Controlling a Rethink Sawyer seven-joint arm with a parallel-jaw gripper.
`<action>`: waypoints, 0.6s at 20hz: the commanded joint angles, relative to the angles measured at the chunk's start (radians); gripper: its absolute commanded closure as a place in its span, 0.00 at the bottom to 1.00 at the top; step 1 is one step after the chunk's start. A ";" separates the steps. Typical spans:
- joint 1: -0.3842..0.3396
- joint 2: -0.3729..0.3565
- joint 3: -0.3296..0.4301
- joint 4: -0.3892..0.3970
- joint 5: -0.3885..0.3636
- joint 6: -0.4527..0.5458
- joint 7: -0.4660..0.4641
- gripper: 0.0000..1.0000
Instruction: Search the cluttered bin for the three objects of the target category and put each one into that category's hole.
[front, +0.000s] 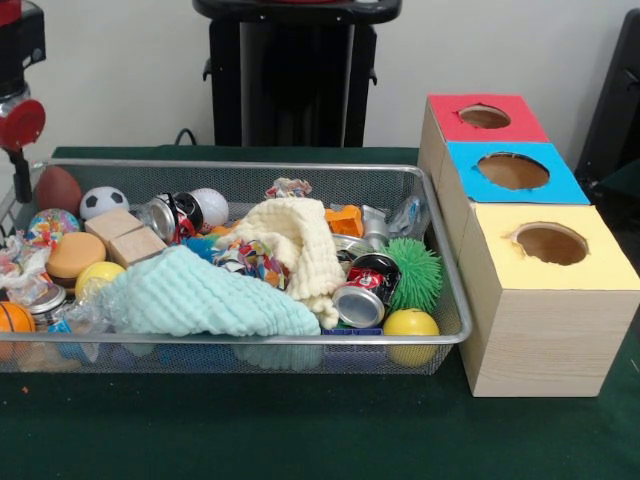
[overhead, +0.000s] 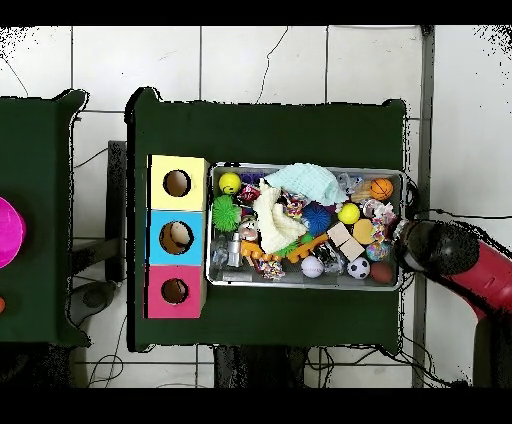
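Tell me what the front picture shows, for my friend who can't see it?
A wire bin on a green table is stuffed with toys, balls, crushed cans and two cloths, a mint one and a cream one. Right of it stand three wooden boxes with round holes, topped red, blue and yellow. The robot's arm shows at the left edge.

Plain pale wall (front: 120, 90), white tiled floor (overhead: 260, 60), green-topped table (overhead: 270, 130), second green table (overhead: 30, 200) beside it

Red arm (overhead: 470, 265) drawn back, low

Red/blk arm (overhead: 470, 268), round joints.
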 joint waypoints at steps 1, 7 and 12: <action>0.050 -0.059 -0.029 0.239 0.074 -0.040 0.291 0.00; 0.114 -0.081 -0.073 0.324 0.133 -0.102 0.344 0.00; 0.171 -0.070 -0.096 0.364 0.190 -0.162 0.374 0.00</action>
